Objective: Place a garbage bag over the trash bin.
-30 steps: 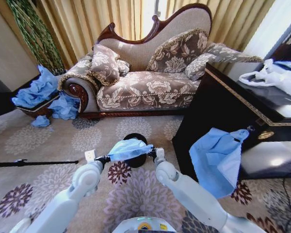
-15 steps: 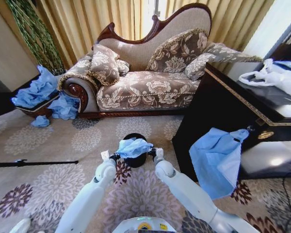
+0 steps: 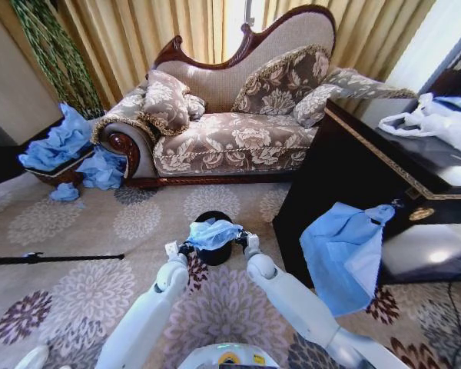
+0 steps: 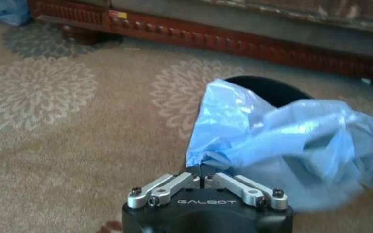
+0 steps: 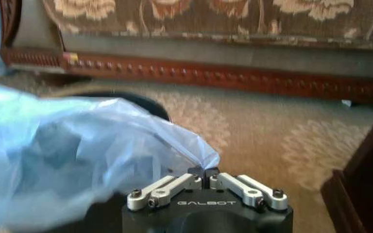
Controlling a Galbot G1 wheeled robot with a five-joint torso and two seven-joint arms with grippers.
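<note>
The right gripper (image 5: 206, 175), at the bottom centre of the frame, pinches a corner of the garbage bag (image 5: 76, 160) between closed fingers. The light blue, translucent plastic billows across the left half of the frame. Behind its upper edge, left of centre, curves the dark rim of the trash bin (image 5: 149, 103). A floral-patterned carpet (image 5: 271, 131) spreads across the middle. Along the top run the sofa's (image 5: 238, 19) patterned upholstery and carved wooden base rail. Dark furniture (image 5: 368, 179) fills the lower right corner.
</note>
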